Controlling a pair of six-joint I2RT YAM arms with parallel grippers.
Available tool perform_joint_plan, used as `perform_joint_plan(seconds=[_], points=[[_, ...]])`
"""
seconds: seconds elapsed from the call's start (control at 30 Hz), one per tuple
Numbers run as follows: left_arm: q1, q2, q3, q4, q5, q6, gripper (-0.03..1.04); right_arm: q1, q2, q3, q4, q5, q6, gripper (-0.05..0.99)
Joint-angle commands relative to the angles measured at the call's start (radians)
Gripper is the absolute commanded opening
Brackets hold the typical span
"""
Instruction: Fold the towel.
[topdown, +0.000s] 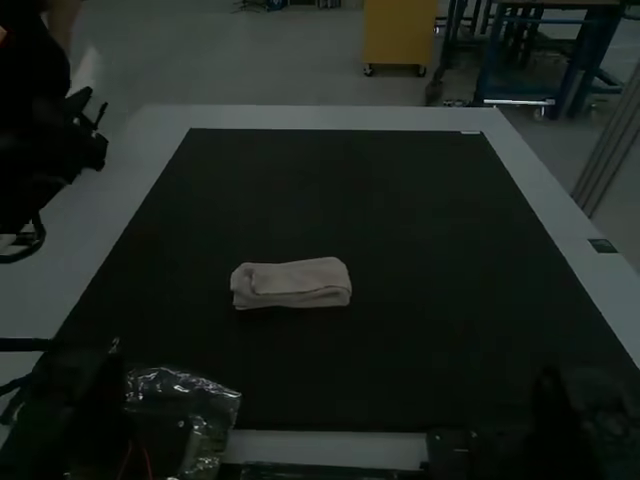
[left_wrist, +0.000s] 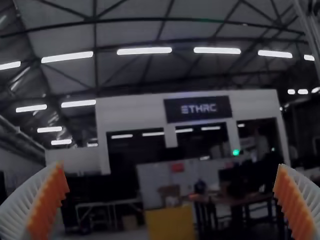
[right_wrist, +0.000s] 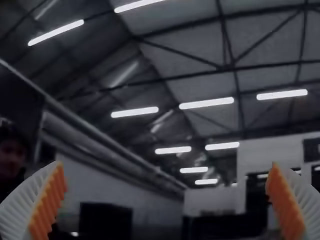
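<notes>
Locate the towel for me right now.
In the high view, the folded towel lies on the dark mat, a little left of its middle, beyond the crinkled clear plastic bag at the near left.

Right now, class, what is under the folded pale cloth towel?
The folded pale cloth towel rests on the flat black rectangular mat, which shows all around it. The patch beneath is covered, so whether anything else lies there cannot be seen.
</notes>
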Motion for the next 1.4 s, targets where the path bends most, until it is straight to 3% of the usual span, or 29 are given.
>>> perform_joint_plan(seconds=[0.0, 0.1, 0.2, 0.3, 0.33, 0.47, 0.53, 0.6, 0.63, 0.77, 0.87, 0.93, 1.1, 1.2, 1.37], points=[[0.005, -0.007, -0.138, 0.100, -0.016, 0.012, 0.97, 0.008, -0.006, -0.175, 0.014, 0.185, -0.131, 0.91], [0.008, -0.007, -0.239, 0.149, -0.033, 0.015, 0.97, 0.008, -0.006, -0.345, 0.076, 0.200, -0.128, 0.91], [0.010, -0.007, -0.306, 0.157, -0.092, 0.002, 0.97, 0.008, -0.007, -0.483, 0.159, 0.197, -0.120, 0.91], [0.012, -0.007, -0.368, 0.155, -0.173, 0.000, 0.97, 0.008, -0.007, -0.586, 0.163, 0.172, -0.123, 0.91], [0.012, -0.007, -0.389, 0.155, -0.184, 0.000, 0.97, 0.008, -0.007, -0.612, 0.163, 0.140, -0.134, 0.91], [0.012, -0.007, -0.471, 0.138, -0.184, 0.029, 0.97, 0.008, -0.007, -0.678, 0.143, 0.103, -0.136, 0.91], [0.012, -0.007, -0.472, 0.025, -0.199, 0.031, 0.97, 0.009, -0.007, -0.689, 0.142, 0.045, -0.123, 0.91], [0.012, -0.007, -0.472, -0.052, -0.245, 0.006, 0.97, 0.008, -0.007, -0.704, 0.137, -0.035, -0.131, 0.91], [0.012, -0.007, -0.472, -0.090, -0.246, 0.000, 0.97, 0.008, -0.007, -0.710, 0.133, -0.047, -0.133, 0.91], [0.012, -0.007, -0.472, -0.230, -0.246, 0.009, 0.97, 0.003, -0.007, -0.741, 0.059, -0.046, -0.134, 0.91], [0.010, -0.007, -0.472, -0.228, -0.246, 0.015, 0.97, 0.006, -0.007, -0.809, 0.007, -0.036, -0.134, 0.91], [0.010, -0.007, -0.472, -0.228, -0.246, 0.017, 0.97, 0.003, -0.007, -0.807, -0.133, -0.018, -0.146, 0.91], [0.010, -0.007, -0.472, -0.228, -0.246, 0.017, 0.97, 0.002, -0.007, -0.809, -0.130, 0.034, -0.185, 0.91], [0.010, -0.007, -0.472, -0.228, -0.246, 0.017, 0.97, 0.003, -0.007, -0.810, -0.162, 0.036, -0.283, 0.91], [0.010, -0.007, -0.472, -0.228, -0.246, 0.017, 0.97, 0.002, -0.007, -0.810, -0.164, 0.034, -0.294, 0.91]])
